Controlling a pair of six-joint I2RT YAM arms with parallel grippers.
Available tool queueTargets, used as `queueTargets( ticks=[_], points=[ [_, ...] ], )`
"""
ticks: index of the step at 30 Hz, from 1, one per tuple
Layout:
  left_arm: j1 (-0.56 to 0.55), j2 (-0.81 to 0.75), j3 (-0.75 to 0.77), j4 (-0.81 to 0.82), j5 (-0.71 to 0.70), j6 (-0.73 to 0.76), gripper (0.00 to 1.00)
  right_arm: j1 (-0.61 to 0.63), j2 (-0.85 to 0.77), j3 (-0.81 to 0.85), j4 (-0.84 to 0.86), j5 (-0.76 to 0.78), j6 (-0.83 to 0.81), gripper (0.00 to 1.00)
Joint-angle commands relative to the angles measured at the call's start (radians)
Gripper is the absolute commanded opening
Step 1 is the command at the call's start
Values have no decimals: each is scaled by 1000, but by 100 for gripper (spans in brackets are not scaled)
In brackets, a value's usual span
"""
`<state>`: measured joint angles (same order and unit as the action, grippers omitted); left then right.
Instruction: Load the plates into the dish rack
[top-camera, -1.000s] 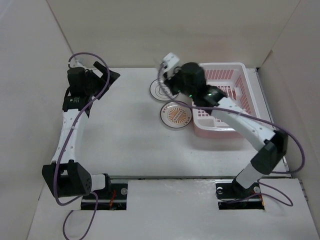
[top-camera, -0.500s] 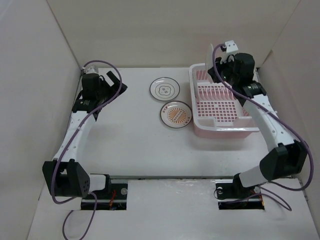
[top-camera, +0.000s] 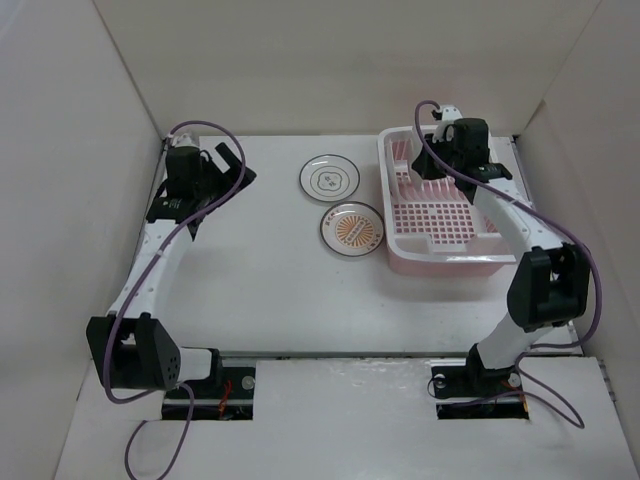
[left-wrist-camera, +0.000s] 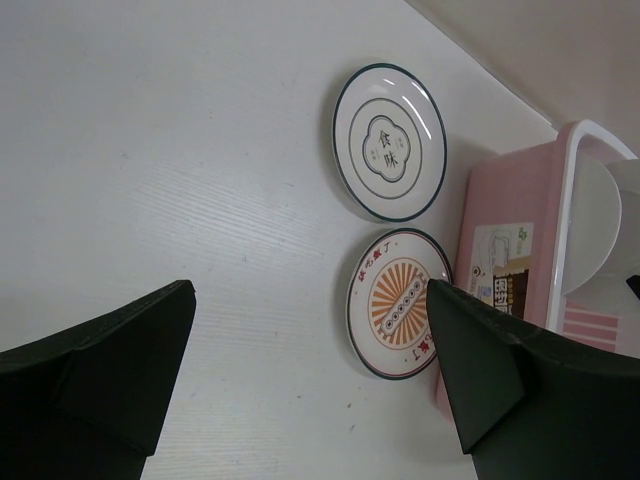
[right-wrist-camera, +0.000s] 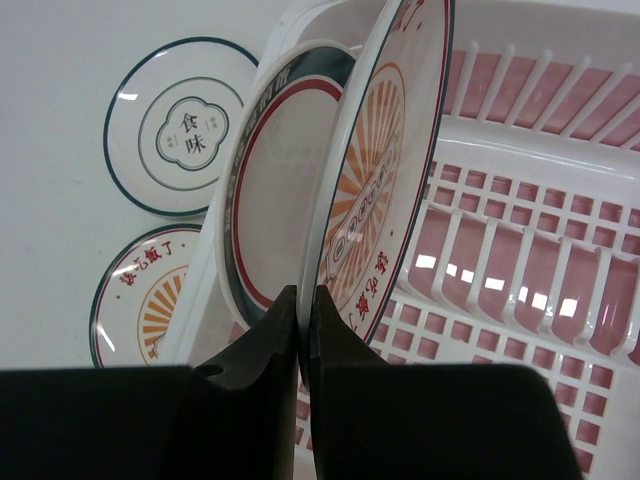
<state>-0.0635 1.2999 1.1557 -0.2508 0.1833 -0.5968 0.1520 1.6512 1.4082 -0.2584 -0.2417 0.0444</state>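
Observation:
My right gripper (right-wrist-camera: 306, 295) is shut on the rim of an orange sunburst plate (right-wrist-camera: 385, 170) and holds it upright in the pink dish rack (top-camera: 440, 262). A teal-rimmed plate (right-wrist-camera: 265, 190) stands upright right beside it. The gripper is over the rack's far left part in the top view (top-camera: 443, 138). A white ringed plate (top-camera: 329, 180) and a second orange sunburst plate (top-camera: 352, 229) lie flat on the table left of the rack. My left gripper (top-camera: 222, 165) is open and empty at the far left, well away from both plates.
White walls enclose the table on the left, back and right. In the left wrist view the open gripper (left-wrist-camera: 308, 295) hangs above bare table, with the white plate (left-wrist-camera: 390, 140), orange plate (left-wrist-camera: 400, 300) and rack wall (left-wrist-camera: 500, 200) to its right.
My right arm swung from beside the table plates to the rack's far end with a plate, then lowered it among the dividers. The left arm shifted slightly, then stayed still.

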Motion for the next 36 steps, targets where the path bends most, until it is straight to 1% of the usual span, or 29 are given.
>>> queueTargets(
  ticks=[1,3,11,19,21,23,26,29,30,32,33,34,36],
  points=[
    [2,7,18,33,5,22,100,0,5,20,113,-18,38,0],
    [2,7,27,33,5,22,100,-9,15,11,122,-8,61,0],
    [2,27,36,33,5,22,100,-9,35,11,122,1,61,0],
    [2,36,36,42,15,22,100,-9,55,2,122,44,61,0],
    [2,45,36,42,15,22,100,-9,64,2,111,53,61,5],
    [2,45,27,42,15,22,100,-9,73,2,102,53,61,15],
    [2,45,27,42,15,22,100,-9,73,2,102,62,61,21],
    [2,55,27,42,15,22,100,-9,73,2,93,73,61,24],
    [2,55,27,42,15,22,100,-9,73,2,93,73,61,29],
    [2,64,27,42,15,22,100,-9,73,2,93,73,52,35],
    [2,64,27,42,15,22,100,-9,73,2,93,73,52,45],
    [2,64,27,51,15,22,100,-9,73,11,84,73,52,49],
    [2,64,27,51,15,22,100,-9,50,11,84,73,52,53]
  ],
)
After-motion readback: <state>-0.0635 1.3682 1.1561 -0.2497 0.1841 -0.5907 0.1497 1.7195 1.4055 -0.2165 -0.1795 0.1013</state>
